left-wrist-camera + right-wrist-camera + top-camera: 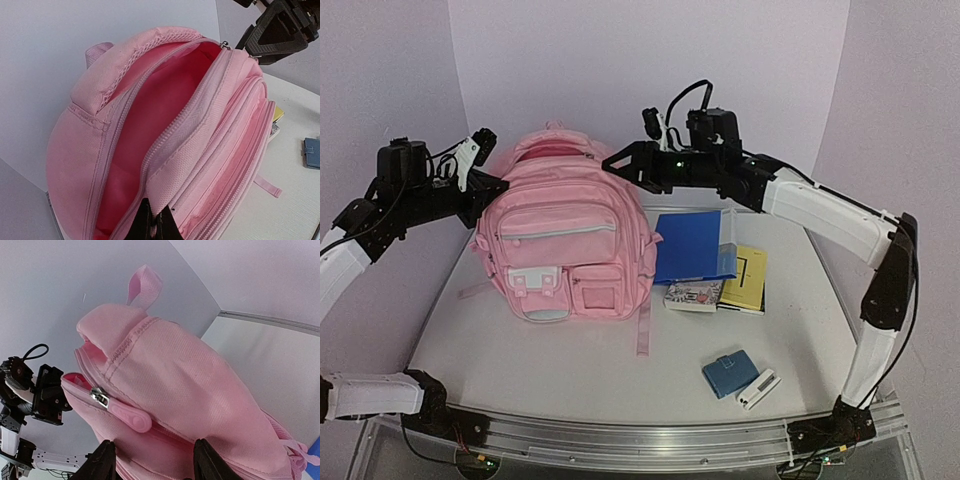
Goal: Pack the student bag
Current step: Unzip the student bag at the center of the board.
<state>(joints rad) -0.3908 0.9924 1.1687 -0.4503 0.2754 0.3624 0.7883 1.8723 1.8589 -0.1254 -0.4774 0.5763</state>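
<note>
Student bag [565, 240] stands upright on desk [570, 360], left of centre, front pockets facing the arm bases. Main compartment [155, 115] is unzipped and gaping; zip pull [122, 415] hangs at the right-hand end of the opening. What shows of the inside is bare pink lining, nothing in it.

Left tool [151, 225]: narrow, looks pinched on the bag's opening rim on the left side, prob. holding the mouth apart. Right tool [152, 462]: wide, fingers astride the bag's upper right side near the zip. Can't tell if they touch the fabric; not closed on anything.

Nothing packed yet, as far as visible. On desk right of the bag: blue folder [692, 245] just beside it, yellow book [748, 278] and patterned book [692, 296] tucked partly under the folder's near edge. Nearer the bases, well apart from the bag, blue pouch [727, 374] touching a small white item [758, 389], too small to ID.

Judgement: the opening step is about done. All loading and zipping shut is left, so it's early in the task.
</note>
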